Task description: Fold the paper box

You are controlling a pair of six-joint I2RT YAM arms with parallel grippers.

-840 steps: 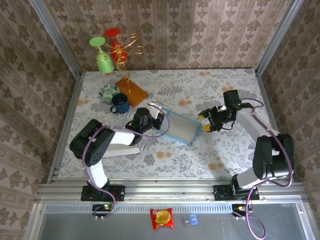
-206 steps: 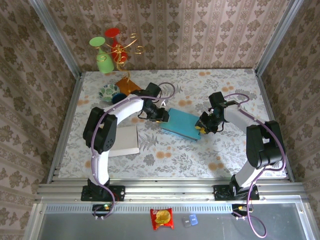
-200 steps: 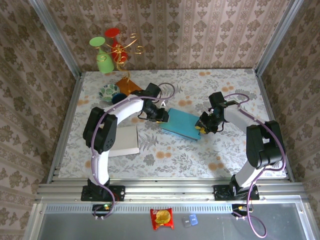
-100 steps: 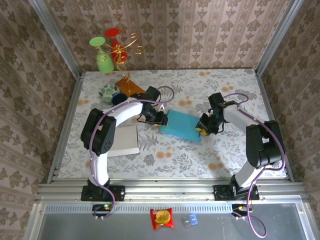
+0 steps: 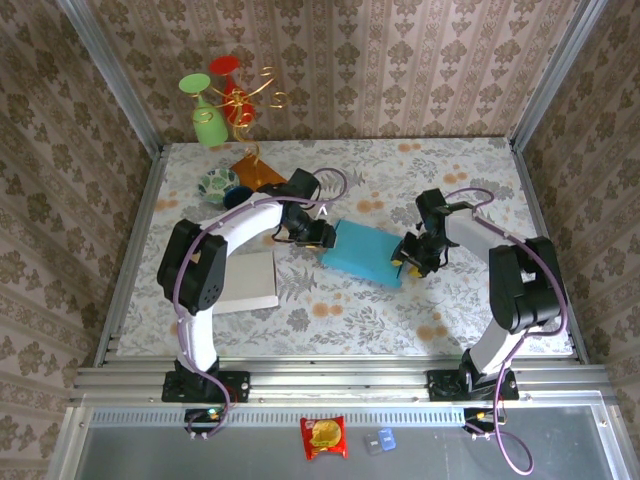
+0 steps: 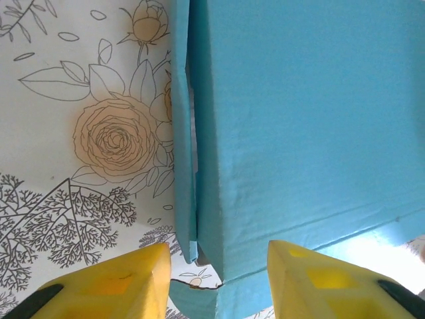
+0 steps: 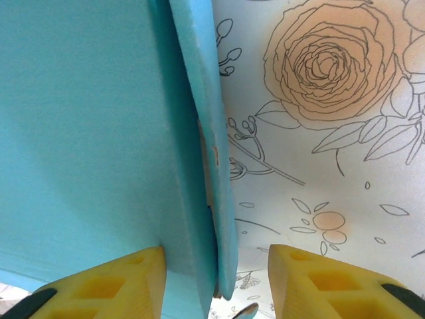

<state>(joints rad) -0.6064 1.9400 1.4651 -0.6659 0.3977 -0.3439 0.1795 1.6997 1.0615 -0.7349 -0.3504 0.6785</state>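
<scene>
Soft, even light fills the top view, bright throughout, with no hard shadows around the blue paper box. Both wrist views are bright and sharp on the box's cardboard grain. In the left wrist view a washed-out glare patch sits just past the box's lower right edge, and thin dark shadow lines its seam.
</scene>
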